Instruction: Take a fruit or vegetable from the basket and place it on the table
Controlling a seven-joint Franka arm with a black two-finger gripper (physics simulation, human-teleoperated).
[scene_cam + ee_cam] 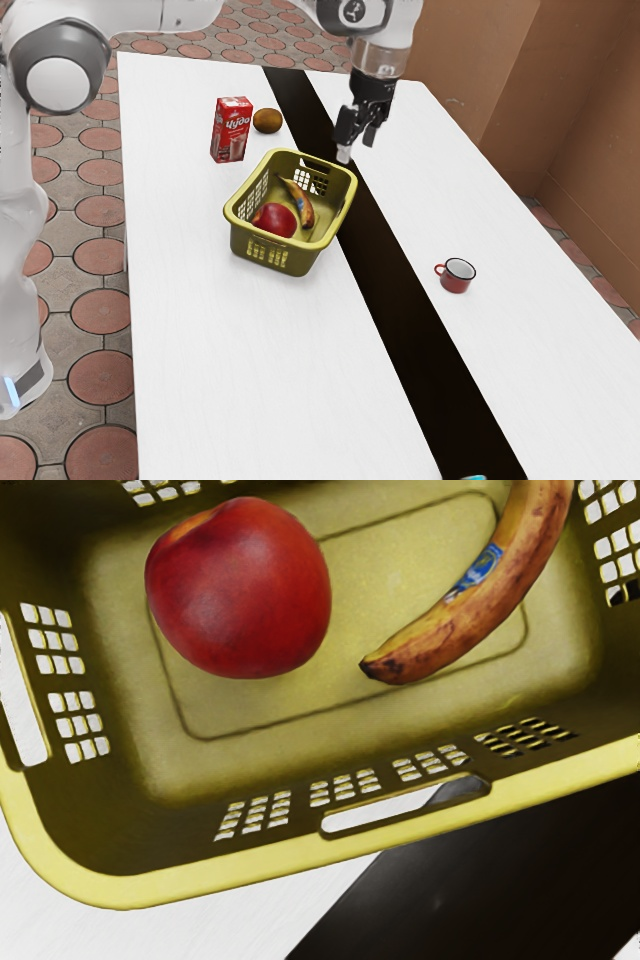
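In the exterior view my gripper (357, 146) is open, above the table near the basket's far right corner, with nothing between its fingers. The yellow-green basket (272, 255) stands upright on the white table (230, 370). Inside it lie a round red fruit (275, 220) and a spotted banana (305, 208), side by side. Looking down from the hand, the wrist view has the red fruit (240, 590), the banana (480, 605) with its blue sticker, and the basket's rim (190, 888). Bare basket floor separates the two fruits.
A red drink carton (231, 130) stands beside a brown round fruit (267, 121) behind the basket. A red mug (457, 276) is on the table toward the exterior view's right. A black strip (400, 320) runs along the table, passing close to the basket.
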